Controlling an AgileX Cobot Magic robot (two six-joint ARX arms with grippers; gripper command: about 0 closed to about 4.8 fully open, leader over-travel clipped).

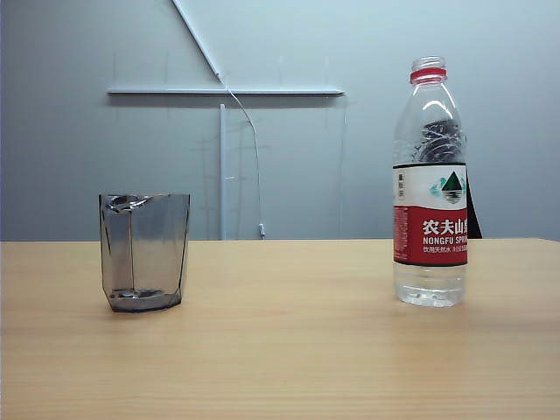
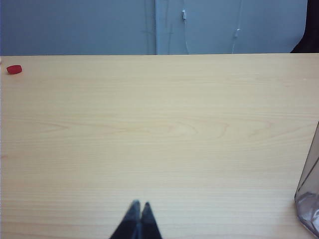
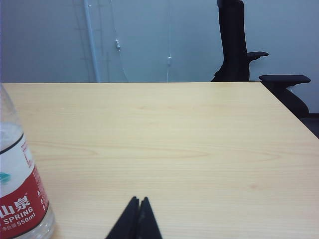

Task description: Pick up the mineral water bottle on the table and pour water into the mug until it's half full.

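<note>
Grey wall panels stand behind a wide table (image 1: 289, 341) of pale wood grain, with a thin white cable hanging down the wall at about twelve o'clock from the table's centre. On the exterior view, the mug (image 1: 144, 252), a smoky grey faceted tumbler, sits upright at roughly nine o'clock from the table's middle, and it looks empty apart from a dark glint at its base. The bottle (image 1: 430, 184) stands upright at about three o'clock, well apart from the mug, its cap off above the red neck ring; the water (image 1: 429, 284) shows clear below the red-and-white label, and how high it reaches behind the label I cannot tell. Neither arm appears in that wide view. From the left wrist camera, the left gripper (image 2: 138, 205) hovers low over bare wood with its two dark tips pressed together, holding nothing; the mug's edge (image 2: 309, 199) stands off to one side of it, and a small red cap (image 2: 14, 69) lies far off near the table's far edge. From the right wrist camera, the right gripper (image 3: 138, 200) is likewise closed tight and empty, with the bottle (image 3: 20, 199) just beside it and a black office chair (image 3: 234, 45) beyond the table.
</note>
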